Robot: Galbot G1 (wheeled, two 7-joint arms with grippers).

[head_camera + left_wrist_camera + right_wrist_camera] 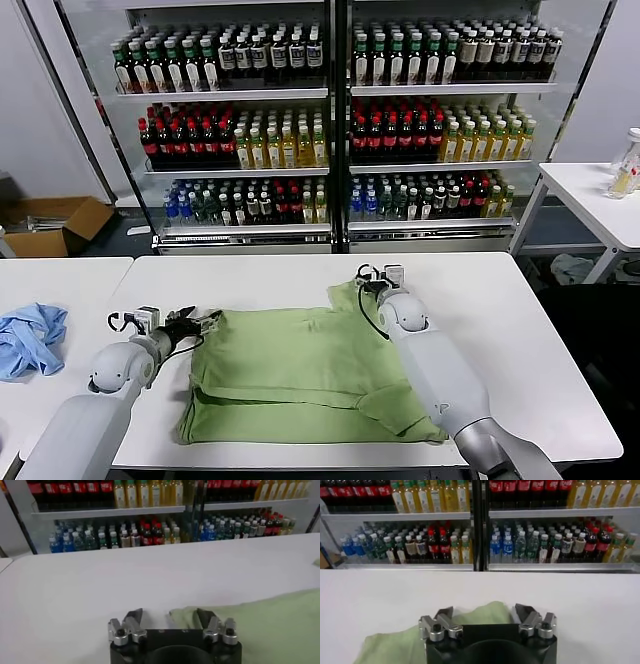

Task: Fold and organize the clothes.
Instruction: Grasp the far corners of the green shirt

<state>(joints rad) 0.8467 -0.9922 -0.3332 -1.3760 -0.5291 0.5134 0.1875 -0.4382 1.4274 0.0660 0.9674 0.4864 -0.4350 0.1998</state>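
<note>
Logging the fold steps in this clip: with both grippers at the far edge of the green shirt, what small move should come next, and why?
Probably lower and close both grippers on the far edge. The green shirt lies partly folded on the white table. The left gripper sits open at its far left corner, the right gripper open at its far right corner, cloth between the fingers, neither pinching yet.

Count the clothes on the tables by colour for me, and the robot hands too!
Green clothes: 1, the green polo shirt on the white table.
Blue clothes: 1, the light blue garment on the side table.
Robot hands: 2, the left gripper and the right gripper.
Total: 4
</note>
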